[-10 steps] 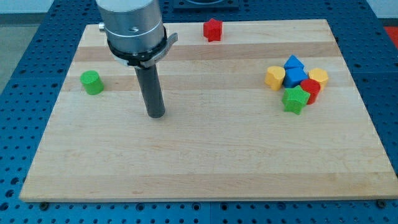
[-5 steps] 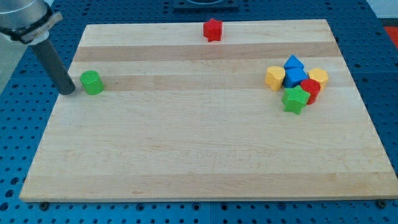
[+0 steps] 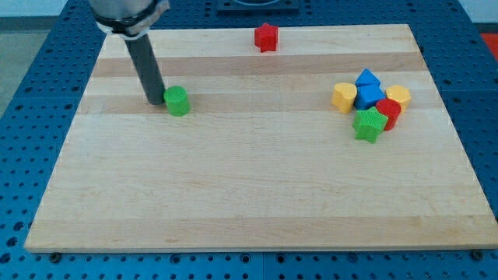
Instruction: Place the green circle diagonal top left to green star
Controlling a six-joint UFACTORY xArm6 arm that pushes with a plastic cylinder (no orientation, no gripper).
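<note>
My tip (image 3: 155, 101) touching the green circle (image 3: 177, 101) on its left (view's left), green star (image 3: 370, 124) far right on the desk (image 3: 249, 194), no jaws on this rod.

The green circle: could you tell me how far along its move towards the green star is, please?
Under way, not finished. My tip sits against the green circle on its left side, placed to push it rightwards. The circle is on the board's left half; the green star lies far right, at the bottom of the cluster. Most of the crossing remains, ending above-left of the star.
</note>
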